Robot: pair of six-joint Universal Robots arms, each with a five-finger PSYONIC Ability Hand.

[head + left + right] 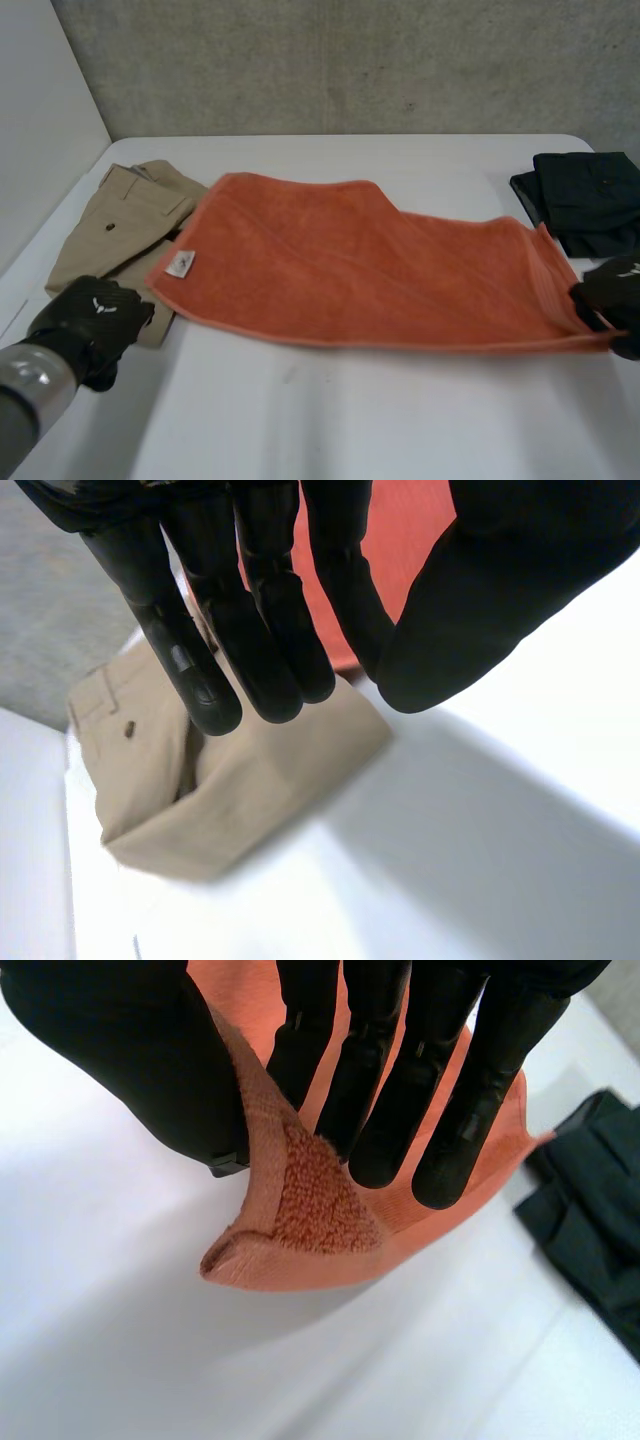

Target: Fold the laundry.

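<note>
The left hand (90, 320), fingers loose and empty, hovers over beige trousers (120, 220) — the right hand (612, 298) pinches a near corner of the orange towel (350, 260) spread across the tabletop (350, 420). The left should probably grip the matching corner first.

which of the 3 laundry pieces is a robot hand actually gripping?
The orange towel: the right robot hand pinches its corner between thumb and fingers. The tan trousers and the dark folded garment lie free; the left robot hand hovers empty beside the trousers.

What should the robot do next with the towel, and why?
Probably bring the left robot hand to the near left corner of the orange towel: the right robot hand pinches its right corner, while the left hangs empty near tan trousers.
</note>
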